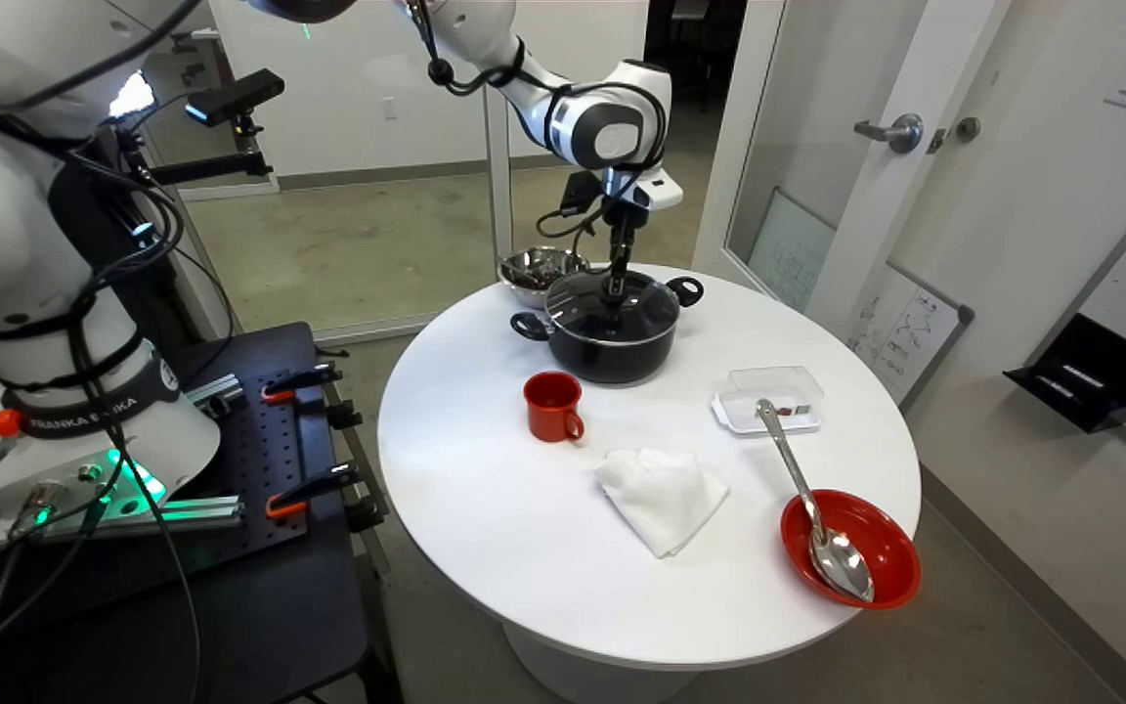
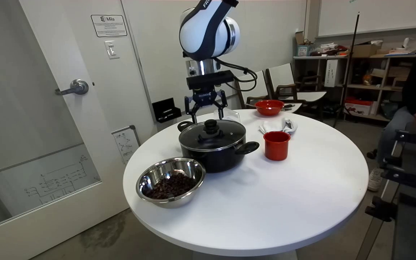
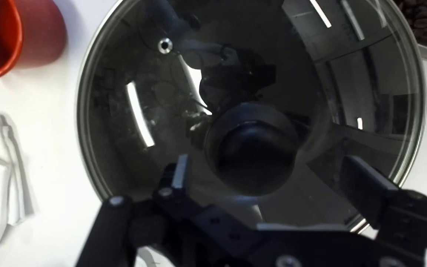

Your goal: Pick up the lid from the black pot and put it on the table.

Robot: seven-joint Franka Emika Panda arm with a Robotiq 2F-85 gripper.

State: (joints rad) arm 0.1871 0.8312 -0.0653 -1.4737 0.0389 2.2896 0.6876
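The clear glass lid (image 2: 198, 140), with a metal rim and a dark knob (image 2: 211, 126), sits on the black pot (image 2: 220, 161). The pot (image 1: 612, 362) stands on the round white table (image 1: 485, 508) in both exterior views. My gripper (image 2: 208, 118) points down over the lid, its fingers apart and empty. In the wrist view, the lid (image 3: 154, 111) fills most of the picture. There the knob (image 3: 254, 159) lies between and slightly ahead of the fingertips (image 3: 269, 172), with a gap on either side. The pot body is hidden under the lid in the wrist view.
A shiny metal bowl (image 2: 170, 196) of dark beans stands close beside the pot. A red cup (image 1: 553, 406) is near it on another side. A white cloth (image 1: 663, 501), a clear plastic box (image 1: 770, 399) and a red bowl (image 1: 876, 548) with a spoon (image 1: 842, 562) lie farther off.
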